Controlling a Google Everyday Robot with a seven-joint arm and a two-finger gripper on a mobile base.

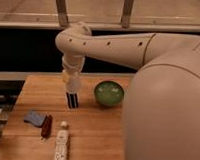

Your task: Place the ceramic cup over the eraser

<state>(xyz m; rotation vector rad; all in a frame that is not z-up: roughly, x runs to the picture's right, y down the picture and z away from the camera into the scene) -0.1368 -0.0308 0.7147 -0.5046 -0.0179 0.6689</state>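
Observation:
The eraser (72,100), a small upright black block with white stripes, stands on the wooden table (96,132) left of centre. My gripper (71,79) hangs from the white arm straight above it. It is shut on the ceramic cup (73,85), a small plain white cup. The cup's lower edge hides the top of the eraser, and most of the eraser still shows below it.
A green bowl (109,93) sits just right of the eraser. A blue pad (34,117), a dark red-brown oblong object (46,125), a small white ball (64,124) and a long white object (61,146) lie near the front left. My large white body fills the right side.

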